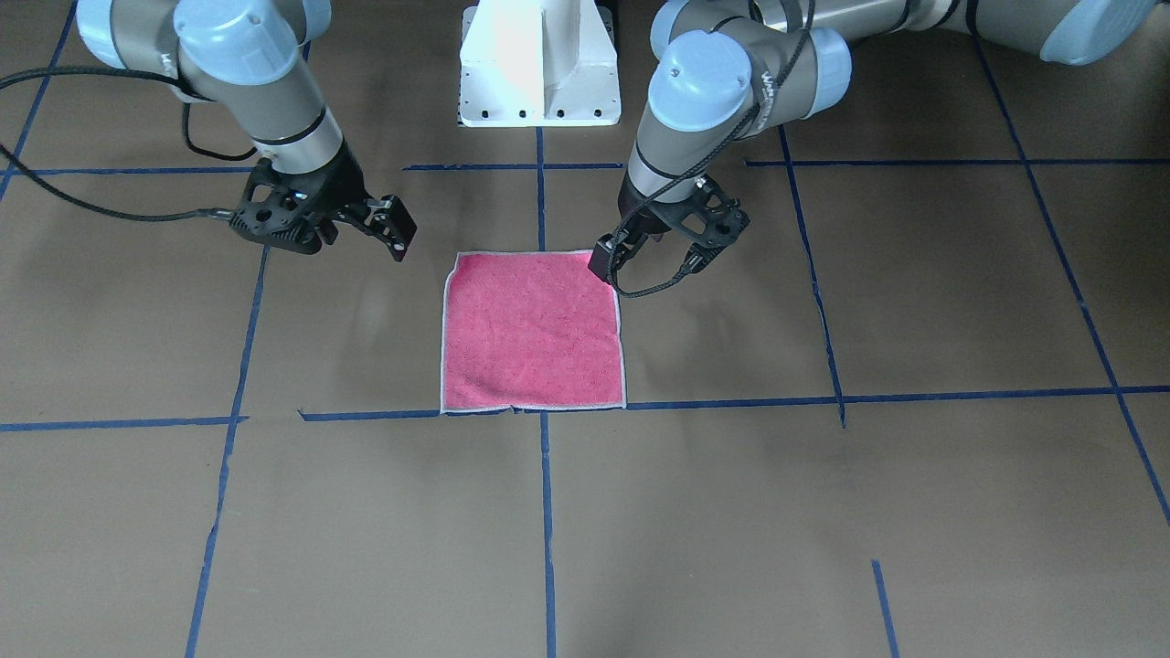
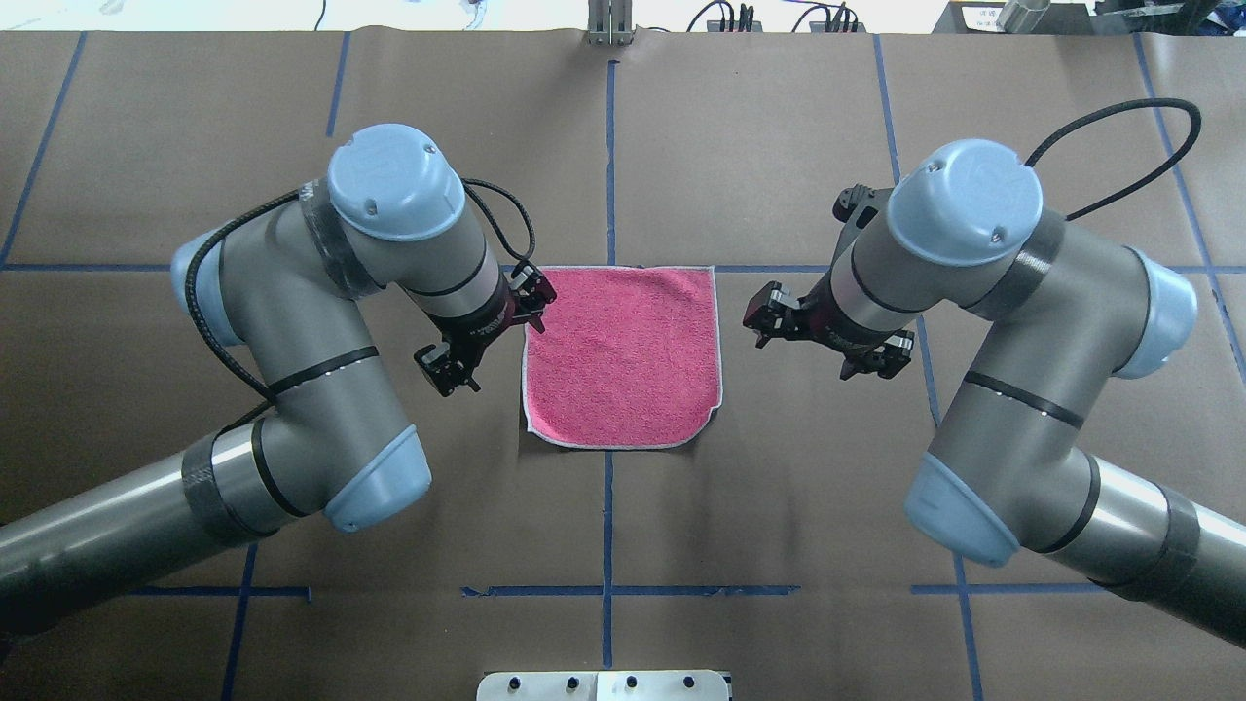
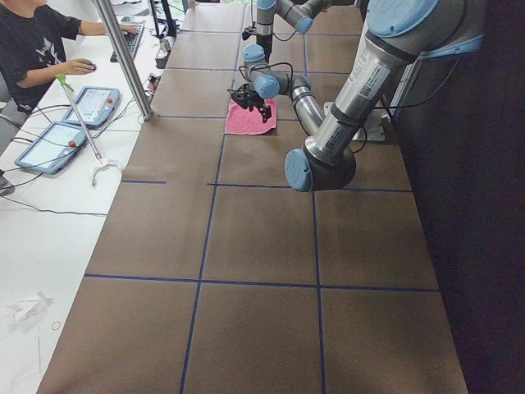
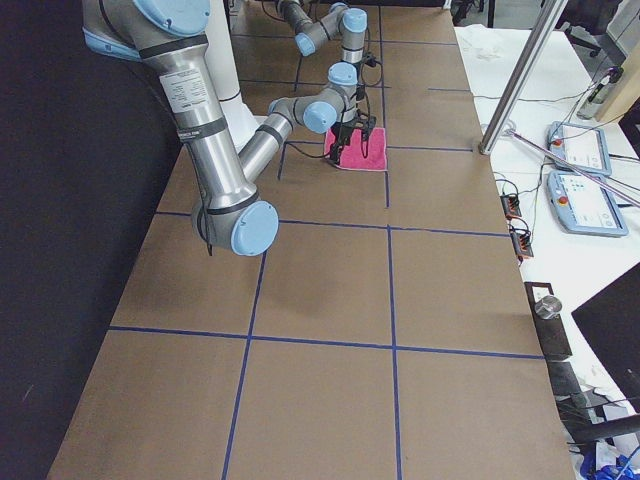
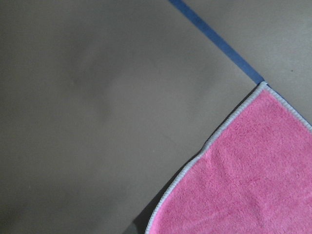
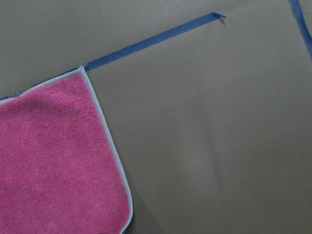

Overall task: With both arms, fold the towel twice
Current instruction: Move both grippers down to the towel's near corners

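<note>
The towel [image 2: 623,355] lies flat on the brown table, pink face up, with its whitish border showing; it also shows in the front view [image 1: 533,331]. My left gripper [image 2: 535,304] hovers low at the towel's left edge and looks open; in the front view [image 1: 605,263] a fingertip is at the towel corner nearest the robot. My right gripper [image 2: 762,319] hangs a short way off the towel's right edge, looks open and is empty; it also shows in the front view [image 1: 399,233]. Both wrist views show a towel corner [image 5: 243,170] [image 6: 53,161] but no fingers.
Blue tape lines [image 2: 607,146] grid the brown table cover. The white pedestal base [image 1: 539,64] stands behind the towel. An operator [image 3: 37,45] sits at a side desk with tablets, beside a metal pole [image 3: 123,57].
</note>
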Robot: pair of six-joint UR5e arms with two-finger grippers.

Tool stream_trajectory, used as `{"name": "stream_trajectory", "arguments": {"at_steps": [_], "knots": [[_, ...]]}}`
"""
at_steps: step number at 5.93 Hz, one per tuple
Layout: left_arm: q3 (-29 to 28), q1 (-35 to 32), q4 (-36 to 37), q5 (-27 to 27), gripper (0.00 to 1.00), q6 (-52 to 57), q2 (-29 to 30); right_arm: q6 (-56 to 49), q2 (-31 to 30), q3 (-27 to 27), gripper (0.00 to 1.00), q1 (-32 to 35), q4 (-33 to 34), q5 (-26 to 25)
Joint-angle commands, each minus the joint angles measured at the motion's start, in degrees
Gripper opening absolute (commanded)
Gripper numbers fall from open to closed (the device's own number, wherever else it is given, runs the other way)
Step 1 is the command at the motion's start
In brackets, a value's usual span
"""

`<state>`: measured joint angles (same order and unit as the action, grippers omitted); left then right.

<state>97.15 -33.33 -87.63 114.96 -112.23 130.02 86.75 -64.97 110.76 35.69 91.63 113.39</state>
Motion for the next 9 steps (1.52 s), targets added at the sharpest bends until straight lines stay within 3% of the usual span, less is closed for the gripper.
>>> {"name": "stream_trajectory", "arguments": {"at_steps": [1,3,7,9], "knots": [[0.41,2.92,2.46,-4.12,1.0,-1.59,1.47,5.52,2.29,-0.8,1.0,-3.17,0.13,-2.82],[1.29,3.97,2.46,-5.96,1.0,-1.33,-0.19,7.47,5.26,-7.09,1.0,-3.61,0.04,-3.35],[0.06,8.54,2.29,-8.78,1.0,-0.71,-0.56,9.57,5.38,-9.24,1.0,-6.51,-1.88,-3.52],[-0.99,8.72,1.67,-8.96,1.0,-0.54,-1.0,10.28,5.38,-13.09,1.0,-6.95,-7.05,-3.61]]}}
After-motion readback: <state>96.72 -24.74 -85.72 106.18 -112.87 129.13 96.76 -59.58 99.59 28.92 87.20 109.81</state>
